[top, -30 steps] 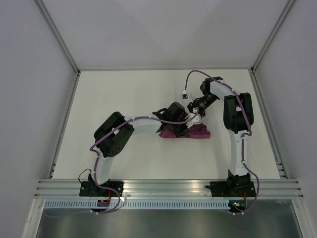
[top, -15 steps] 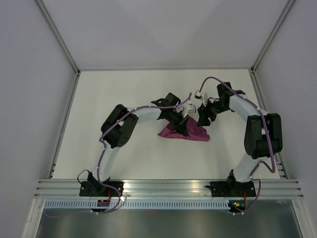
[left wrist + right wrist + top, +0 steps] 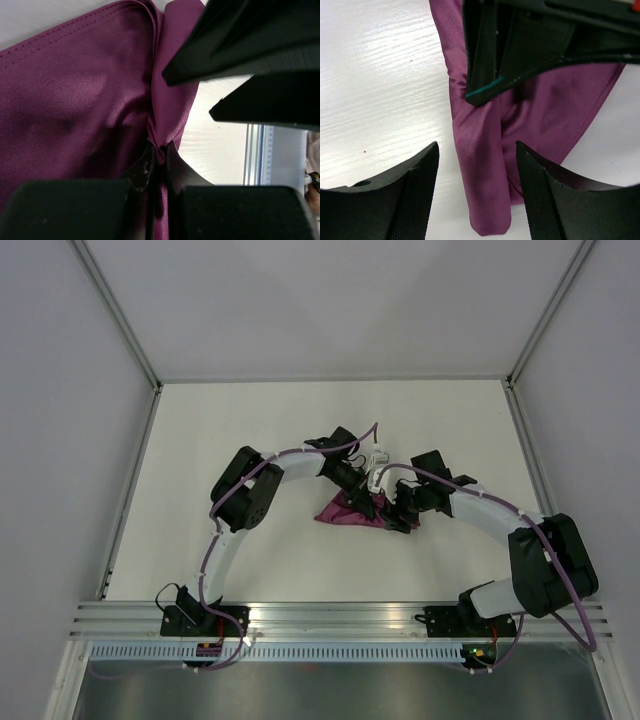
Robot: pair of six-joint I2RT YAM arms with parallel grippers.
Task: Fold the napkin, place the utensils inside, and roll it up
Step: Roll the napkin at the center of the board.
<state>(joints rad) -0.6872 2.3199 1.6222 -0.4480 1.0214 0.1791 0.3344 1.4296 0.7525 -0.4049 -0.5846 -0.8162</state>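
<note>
Plum cloth, top view: the thin, soft plum-magenta cloth napkin (image 3: 345, 513) lies bunched into a low, wide heap on the white table (image 3: 250, 420), a little right of centre and about midway between the far and near edges.
Left pincer, top view: the left pincer (image 3: 372, 500) points down onto the napkin's middle, near its lower edge; its jaws are too small here to read.
Right pincer, top view: the right pincer (image 3: 401, 512) sits at the napkin's right end, just beside the left pincer.

Cloth, left wrist view: the napkin (image 3: 75, 100) fills the left half, with a stitched hem running along its top and a raised fold down the middle.
Left pincer, left wrist view: the left pincer (image 3: 159, 161) is closed, its two black tips nipping that raised fold.
Right pincer, left wrist view: its black fingers (image 3: 250, 40) hang at the upper right, one over the raised fold, one above bare table (image 3: 215, 145).

Cloth, right wrist view: the napkin (image 3: 555, 110) runs down the middle, ending in a narrow, rounded folded edge.
Right pincer, right wrist view: the right pincer (image 3: 476, 150) stands wide open, that folded edge between its fingers, with table (image 3: 380, 75) showing on the left side.
Left pincer, right wrist view: the left pincer (image 3: 485, 90) presses into the cloth from above.
</note>
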